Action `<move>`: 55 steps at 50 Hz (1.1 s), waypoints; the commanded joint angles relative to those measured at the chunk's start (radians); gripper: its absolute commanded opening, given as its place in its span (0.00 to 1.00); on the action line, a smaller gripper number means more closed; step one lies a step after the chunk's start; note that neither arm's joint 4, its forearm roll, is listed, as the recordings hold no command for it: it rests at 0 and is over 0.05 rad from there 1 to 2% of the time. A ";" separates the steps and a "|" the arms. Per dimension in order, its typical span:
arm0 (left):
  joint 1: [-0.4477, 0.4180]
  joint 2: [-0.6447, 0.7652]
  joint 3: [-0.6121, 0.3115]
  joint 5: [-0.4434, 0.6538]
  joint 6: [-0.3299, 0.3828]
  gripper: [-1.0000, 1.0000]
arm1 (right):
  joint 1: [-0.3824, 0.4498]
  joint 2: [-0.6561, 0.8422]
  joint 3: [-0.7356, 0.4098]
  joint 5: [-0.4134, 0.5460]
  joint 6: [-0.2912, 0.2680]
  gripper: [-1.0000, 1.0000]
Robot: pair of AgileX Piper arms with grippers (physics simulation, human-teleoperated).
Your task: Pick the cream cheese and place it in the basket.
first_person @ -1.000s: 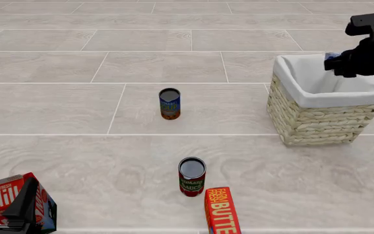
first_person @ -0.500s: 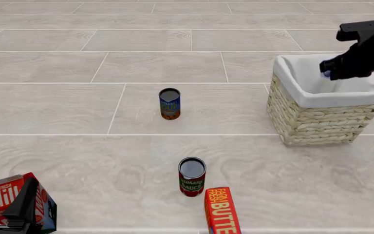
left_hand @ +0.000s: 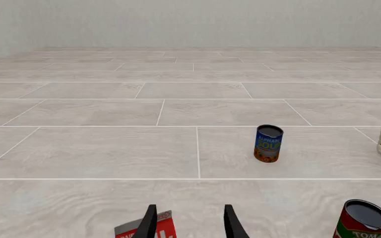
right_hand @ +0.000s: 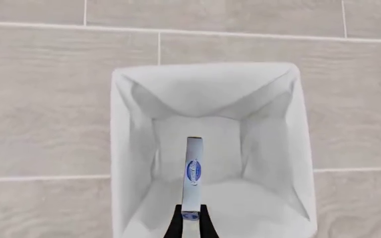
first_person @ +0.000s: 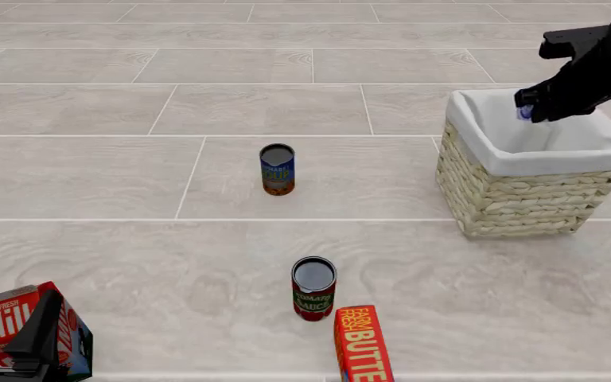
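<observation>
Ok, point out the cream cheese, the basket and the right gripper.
cream cheese (right_hand: 193, 171): right wrist view, its blue label.
basket (first_person: 518, 199): front view, its woven front wall.
right gripper (right_hand: 190, 220): right wrist view, between its fingertips.

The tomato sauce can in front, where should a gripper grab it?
Grip the tomato sauce can around its round side wall, about mid-height, coming from above or from its open left side. It stands upright, and the butter box sits close on its right, probably crowding that side.

A simulated test scene, not a real room: a flat rendered floor (first_person: 93, 175) patterned with large pale tiles runs to a blank wall (left_hand: 190, 22), bearing only scattered groceries, 2 cans (first_person: 277, 169) (first_person: 313, 288), a milk carton (first_person: 29, 326), a butter box (first_person: 363, 344) and a lined basket (first_person: 523, 195).
</observation>
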 commanded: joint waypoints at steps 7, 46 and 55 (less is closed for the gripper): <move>0.000 0.000 0.000 0.000 0.000 1.00 | 0.005 0.112 -0.133 0.043 0.010 0.00; 0.000 0.000 0.000 0.000 0.000 1.00 | 0.008 0.224 -0.283 0.114 0.010 1.00; 0.000 0.000 0.000 0.000 0.000 1.00 | 0.011 0.186 -0.243 0.108 0.003 1.00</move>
